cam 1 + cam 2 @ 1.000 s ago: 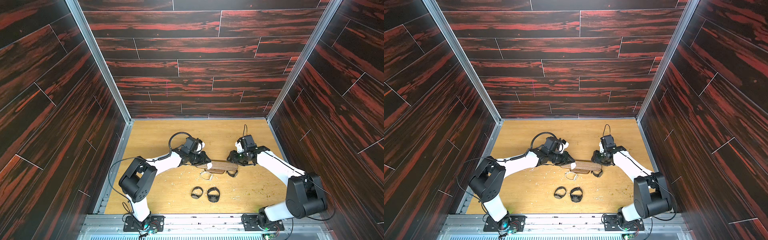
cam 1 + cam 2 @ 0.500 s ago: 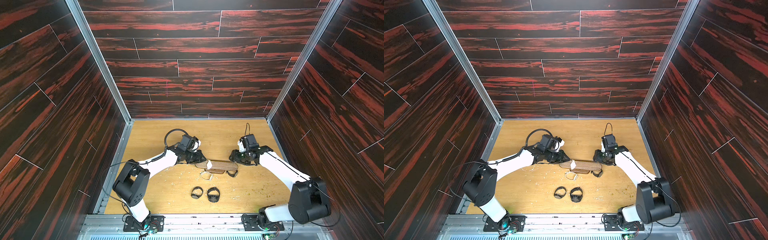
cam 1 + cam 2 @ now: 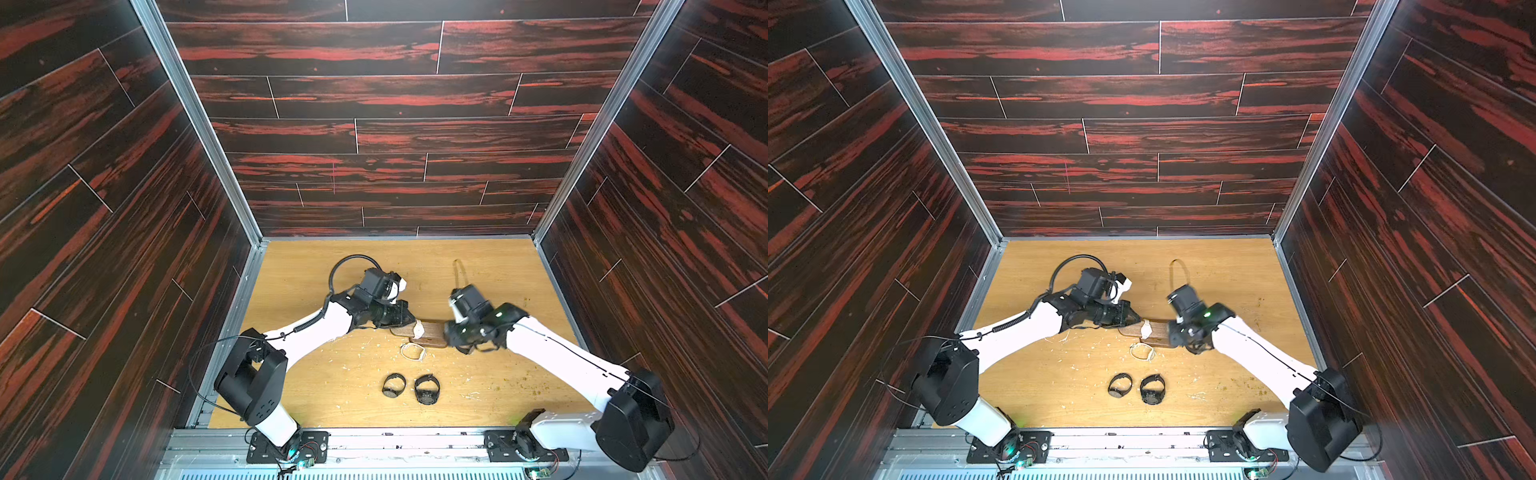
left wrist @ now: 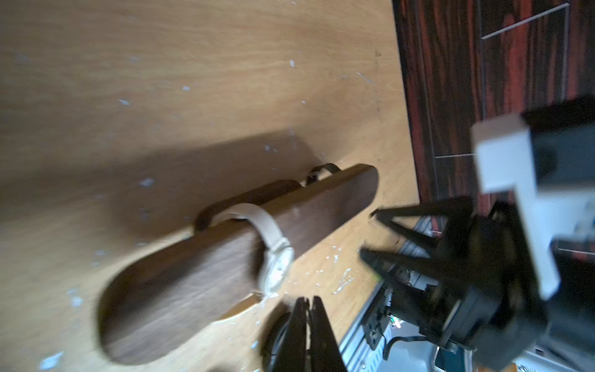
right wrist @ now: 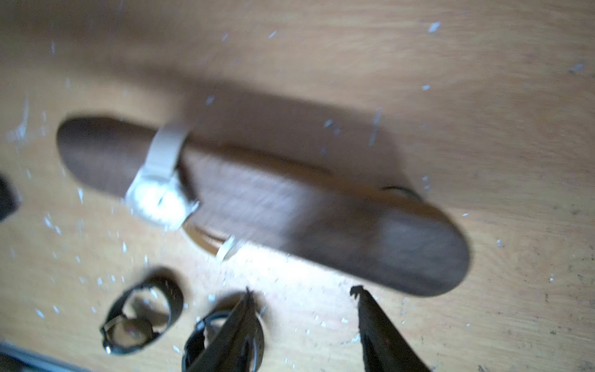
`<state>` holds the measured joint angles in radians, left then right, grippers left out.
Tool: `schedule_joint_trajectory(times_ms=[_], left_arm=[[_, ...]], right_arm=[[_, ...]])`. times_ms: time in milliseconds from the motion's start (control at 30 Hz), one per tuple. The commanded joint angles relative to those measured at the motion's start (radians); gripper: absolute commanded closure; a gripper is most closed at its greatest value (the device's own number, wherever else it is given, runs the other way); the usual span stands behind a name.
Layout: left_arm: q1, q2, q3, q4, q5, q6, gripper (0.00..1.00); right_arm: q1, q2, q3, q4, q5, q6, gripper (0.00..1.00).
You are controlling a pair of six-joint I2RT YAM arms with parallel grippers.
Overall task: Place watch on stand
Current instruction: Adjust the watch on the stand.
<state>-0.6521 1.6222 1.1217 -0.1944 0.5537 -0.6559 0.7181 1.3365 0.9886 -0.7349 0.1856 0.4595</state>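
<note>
Left wrist view: a cream watch [image 4: 278, 267] already sits looped round the stand [image 4: 193, 290] at the middle of the desk [image 4: 193, 80], with both grippers empty beside it.

The left gripper [image 4: 309, 309] has its fingers pressed together on nothing, and the right gripper [image 5: 302, 290] has its fingers parted with nothing between them. The stand is a long, smooth, dark-brown wooden bar with rounded ends on a brown base [image 4: 243, 306]. The cream strap looks soft and matte. Between the stand and the desk's front edge lie a slim black watch [image 3: 393, 385] and a chunkier black watch [image 3: 427, 389], their straps closed into loops. The likely next step is fetching one of them. It would go best pinched by the strap, then slid over a rounded end without nudging the cream watch or tipping the stand.
</note>
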Motion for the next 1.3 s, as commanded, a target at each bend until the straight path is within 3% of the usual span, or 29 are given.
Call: schedule_joint_trajectory(times_ms=[0,267,700,900,1100,1267], left_arm=[[-0.013,0.002,-0.040,0.112,0.044,-0.060,0.90],[-0.049,0.060,-0.068,0.202,0.048,-0.104,0.91],[-0.029,0.155,-0.073,0.207,-0.011,-0.093,0.93],[0.005,0.136,-0.123,0.329,0.026,-0.176,0.93],[0.043,-0.041,-0.134,0.335,0.023,-0.207,0.91],[0.154,-0.253,-0.195,0.179,-0.097,-0.160,0.90]], right_arm=[[0.071,0.019,0.028,-0.061,0.059,0.029,0.47],[0.132,0.028,-0.017,-0.028,0.005,0.082,0.47],[0.149,-0.062,-0.088,0.017,-0.070,0.036,0.48],[0.160,-0.063,-0.076,0.027,-0.091,0.009,0.48],[0.269,-0.006,-0.009,0.045,-0.111,-0.055,0.46],[0.362,0.107,0.062,0.085,-0.155,-0.089,0.45]])
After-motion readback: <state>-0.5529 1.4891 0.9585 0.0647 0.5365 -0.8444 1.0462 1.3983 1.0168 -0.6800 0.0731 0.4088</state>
